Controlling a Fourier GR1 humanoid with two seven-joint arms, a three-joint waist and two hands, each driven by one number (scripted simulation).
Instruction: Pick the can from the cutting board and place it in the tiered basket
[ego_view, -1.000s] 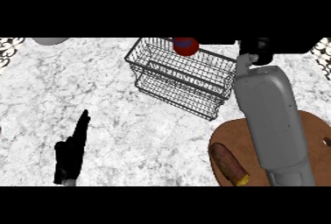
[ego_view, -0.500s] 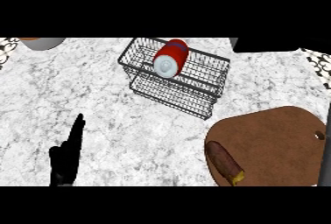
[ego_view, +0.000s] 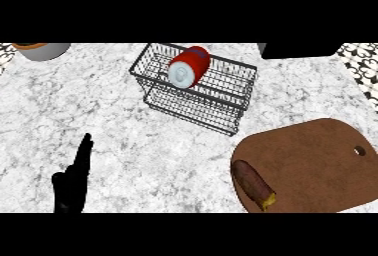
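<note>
Can (ego_view: 188, 67): red, silver end facing the camera, on its side in the top tier of the basket (ego_view: 221, 107). Basket: dark wire, near the counter's back, looks two-tiered. Board (ego_view: 317, 165): round, brown, hole near its right edge, just right-front of the basket.

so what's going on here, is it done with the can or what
The red can lies on its side in the top tier of the wire tiered basket, so the placing looks done. Nothing is handling it now: the right hand is out of view, and the left hand rests open at the lower left, fingers up. The brown cutting board at the lower right holds only a brownish oblong food item near its left edge.
</note>
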